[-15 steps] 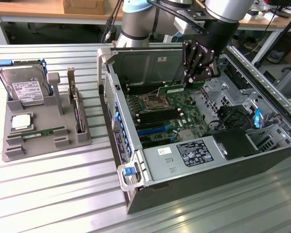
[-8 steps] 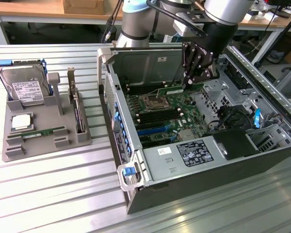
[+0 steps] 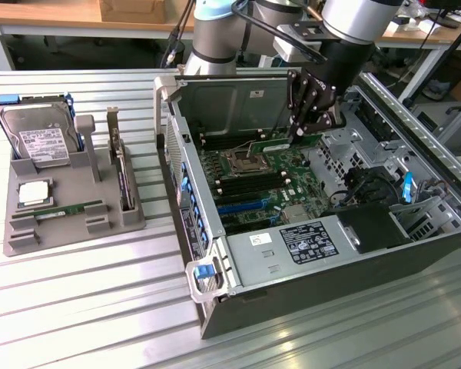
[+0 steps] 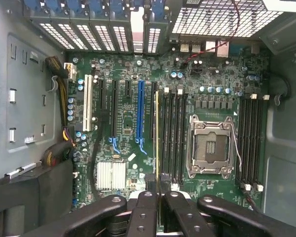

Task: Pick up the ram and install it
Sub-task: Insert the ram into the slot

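My gripper [image 3: 296,132] is inside the open computer case [image 3: 215,304], shut on a ram stick [image 3: 273,143] that hangs over the motherboard [image 3: 292,181] close to the empty processor socket [image 3: 246,162]. In the wrist view the ram [image 4: 157,138] appears edge-on as a thin green-gold line between the black fingers [image 4: 144,207]. It runs along the black memory slots [image 4: 173,138] beside the socket [image 4: 210,148]; I cannot tell if it touches a slot. Another ram stick [image 3: 69,209] lies flat in the grey tray [image 3: 77,234] at the exterior view's left.
The tray also holds a hard drive [image 3: 42,138], a square silver processor chip [image 3: 32,192] and an upright expansion card [image 3: 121,165]. The case's walls, drive cage [image 3: 422,219] and labelled power supply [image 3: 300,246] crowd around the board. More memory slots [image 4: 250,143] lie beyond the socket.
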Controlling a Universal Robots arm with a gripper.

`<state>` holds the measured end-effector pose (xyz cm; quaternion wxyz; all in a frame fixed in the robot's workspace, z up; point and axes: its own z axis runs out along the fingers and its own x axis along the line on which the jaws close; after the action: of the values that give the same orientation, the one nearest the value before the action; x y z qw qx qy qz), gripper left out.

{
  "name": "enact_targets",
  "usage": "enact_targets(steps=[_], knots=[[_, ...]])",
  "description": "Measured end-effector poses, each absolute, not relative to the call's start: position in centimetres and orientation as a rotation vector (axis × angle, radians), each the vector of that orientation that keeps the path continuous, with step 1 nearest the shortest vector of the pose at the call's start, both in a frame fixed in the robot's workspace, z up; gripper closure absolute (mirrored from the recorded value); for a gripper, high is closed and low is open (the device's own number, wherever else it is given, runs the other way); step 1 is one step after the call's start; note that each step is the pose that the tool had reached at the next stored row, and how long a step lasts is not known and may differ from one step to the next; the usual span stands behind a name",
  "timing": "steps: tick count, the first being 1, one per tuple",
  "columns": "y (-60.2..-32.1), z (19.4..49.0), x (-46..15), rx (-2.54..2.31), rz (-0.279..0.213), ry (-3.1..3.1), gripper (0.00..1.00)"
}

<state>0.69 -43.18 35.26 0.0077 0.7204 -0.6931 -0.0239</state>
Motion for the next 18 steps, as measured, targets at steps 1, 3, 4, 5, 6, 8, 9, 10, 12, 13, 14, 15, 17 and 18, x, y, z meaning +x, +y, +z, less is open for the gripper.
enact_targets(steps=[1, 3, 4, 5, 6, 8, 9, 10, 12, 13, 14, 15, 17, 18], knots=[[-43.2, 35.2, 0.7, 2.252, -0.075, -2.167, 0.88], [-43.2, 35.0, 0.7, 2.252, -0.075, -2.167, 0.88], [-43.2, 34.9, 0.7, 2.252, -0.075, -2.167, 0.88], [-43.2, 34.8, 0.7, 2.252, -0.075, -2.167, 0.88], [-43.2, 34.7, 0.7, 2.252, -0.075, -2.167, 0.88], [-43.2, 34.6, 0.7, 2.252, -0.075, -2.167, 0.88], [-43.2, 34.6, 0.7, 2.252, -0.075, -2.167, 0.88], [-43.2, 34.6, 0.7, 2.252, -0.075, -2.167, 0.88], [-43.2, 34.4, 0.7, 2.252, -0.075, -2.167, 0.88], [-43.2, 34.3, 0.7, 2.252, -0.075, -2.167, 0.88], [-43.2, 34.2, 0.7, 2.252, -0.075, -2.167, 0.88], [-43.2, 34.1, 0.7, 2.252, -0.075, -2.167, 0.88], [-43.2, 34.0, 0.7, 2.252, -0.075, -2.167, 0.88], [-43.2, 33.9, 0.7, 2.252, -0.075, -2.167, 0.88]])
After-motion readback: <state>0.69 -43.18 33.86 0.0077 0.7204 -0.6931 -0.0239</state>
